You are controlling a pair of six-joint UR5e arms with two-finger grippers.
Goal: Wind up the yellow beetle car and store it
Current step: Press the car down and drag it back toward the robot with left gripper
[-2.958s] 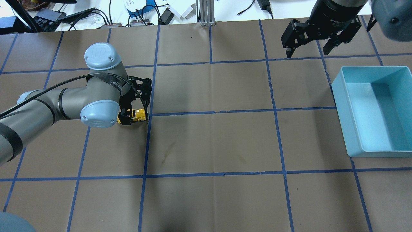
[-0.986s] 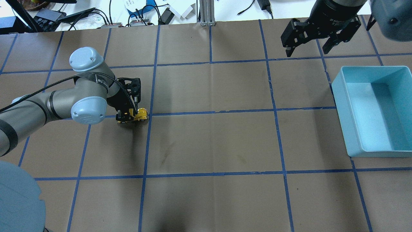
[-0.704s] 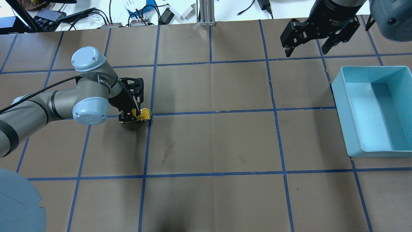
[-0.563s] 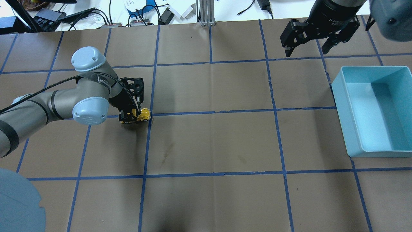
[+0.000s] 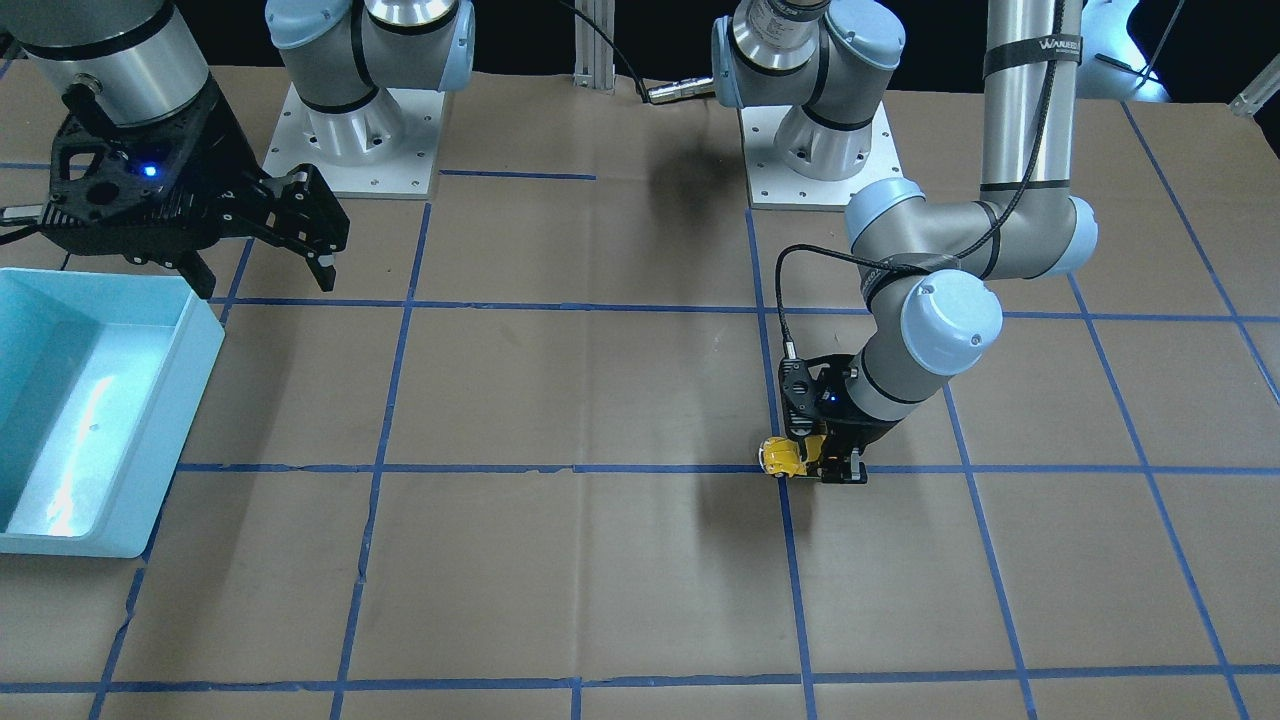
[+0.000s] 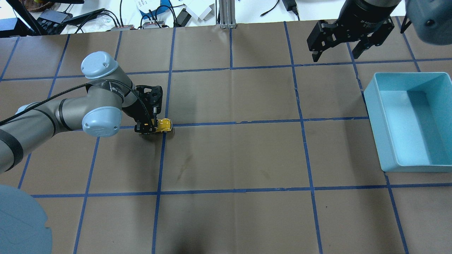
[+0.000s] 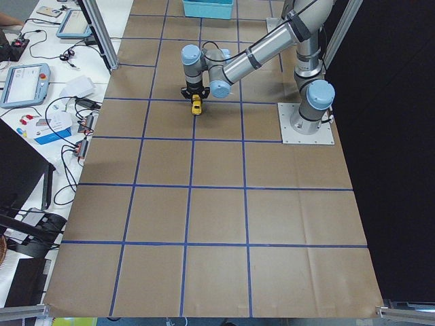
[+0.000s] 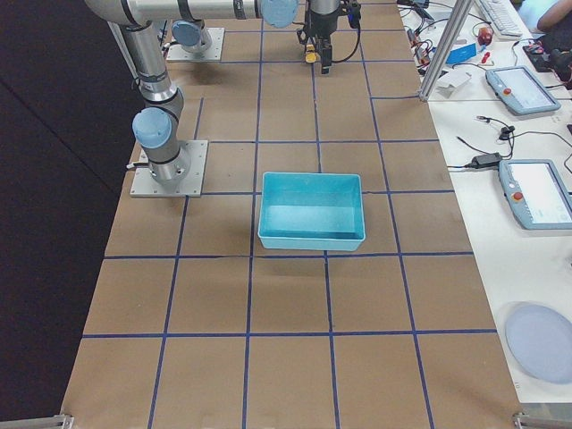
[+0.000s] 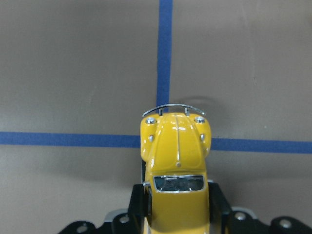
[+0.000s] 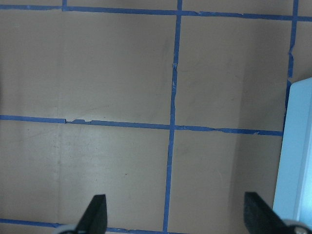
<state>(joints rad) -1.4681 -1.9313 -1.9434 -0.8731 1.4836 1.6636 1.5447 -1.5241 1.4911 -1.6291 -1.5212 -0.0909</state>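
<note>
The left arm [image 5: 1020,215] and right arm [image 5: 115,60] are silver-grey tubes with pale blue joint caps [image 5: 950,310], bolted to white square base plates [image 5: 405,170] dotted with screws. A black cable [image 5: 779,300] runs to the black left end effector [image 5: 822,468]. The black right end effector [image 5: 262,278] shows a blue light [image 5: 150,171].

The yellow beetle car [image 9: 178,141] is glossy, the table [image 6: 233,155] brown with blue tape lines [image 6: 212,124], the bin [image 6: 379,127] light blue.

black strap [image 5: 1031,46] on left arm [image 5: 1018,130]: white lettering, unreadable | right wrist [image 6: 367,21]: white print, unreadable
</note>
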